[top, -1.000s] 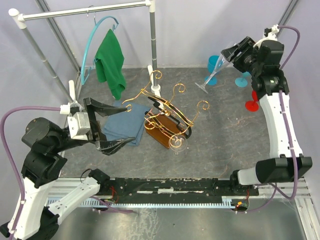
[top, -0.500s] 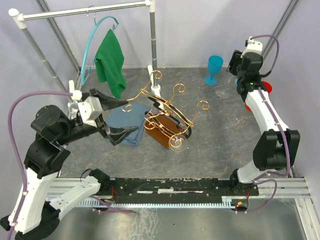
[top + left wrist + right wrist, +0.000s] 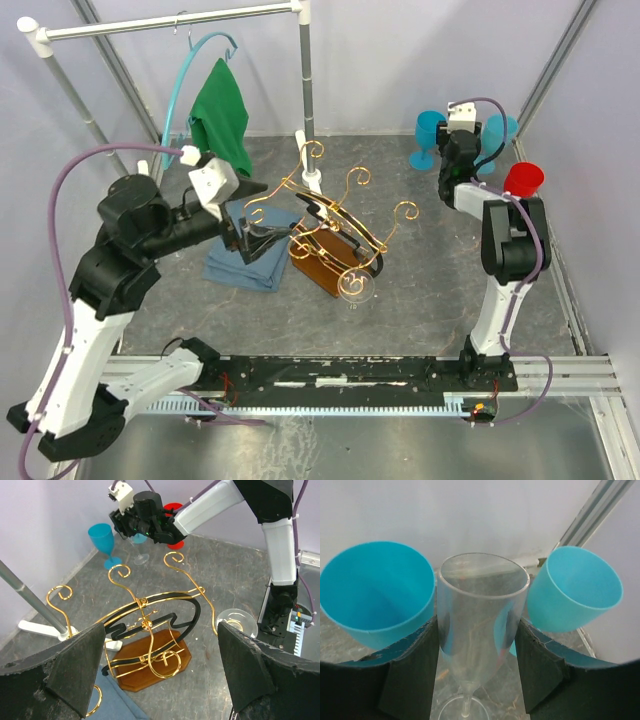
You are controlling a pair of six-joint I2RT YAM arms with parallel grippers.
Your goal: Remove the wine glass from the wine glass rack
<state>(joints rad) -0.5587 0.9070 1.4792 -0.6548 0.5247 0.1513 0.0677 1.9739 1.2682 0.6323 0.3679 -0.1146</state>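
Clear wine glass [image 3: 481, 605] snug in half-open right claw [image 3: 476, 667]

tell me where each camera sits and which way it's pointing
Top external: fixed above and behind the bases, looking down on the table; the left arm and right arm show, wine glass rack mid-table.
Left wrist: on the left arm, facing across the rack toward the right arm; the open left end effector frames the bottom corners.
Right wrist: on the right arm, looking down at a clear glass clamped in the right end effector, blue goblets either side.
Shared: top and left wrist both show the rack.
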